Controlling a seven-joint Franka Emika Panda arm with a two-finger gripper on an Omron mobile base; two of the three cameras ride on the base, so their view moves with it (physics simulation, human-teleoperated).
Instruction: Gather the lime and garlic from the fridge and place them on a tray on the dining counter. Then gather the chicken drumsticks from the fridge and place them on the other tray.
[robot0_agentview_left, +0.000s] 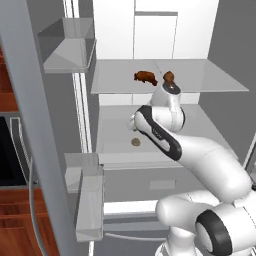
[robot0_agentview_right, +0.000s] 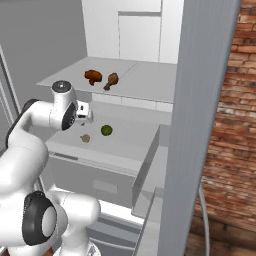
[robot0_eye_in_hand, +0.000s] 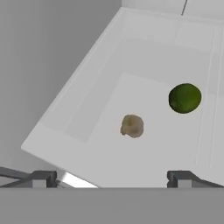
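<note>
The fridge (robot0_agentview_left: 30, 125) stands open with its white inside facing me. On its lower shelf (robot0_agentview_right: 125, 145) lie the small tan garlic (robot0_eye_in_hand: 132, 126) and, to its right, the dark green lime (robot0_eye_in_hand: 185, 98). Both also show in the right base view, garlic (robot0_agentview_right: 85, 138) and lime (robot0_agentview_right: 106, 130). My gripper (robot0_eye_in_hand: 113, 179) hovers open a short way above and in front of them, holding nothing. In the right base view the gripper (robot0_agentview_right: 86, 114) hangs just over the garlic. Two reddish-brown chicken drumsticks (robot0_agentview_left: 145, 76) (robot0_agentview_left: 169, 77) rest on the glass shelf above.
The fridge's left door carries door bins (robot0_agentview_left: 90, 200) beside the arm. The right door (robot0_agentview_right: 200, 110) stands close on the right, with a red brick surface (robot0_agentview_right: 235, 125) beyond it. A closed drawer front (robot0_agentview_left: 160, 184) sits below the lower shelf.
</note>
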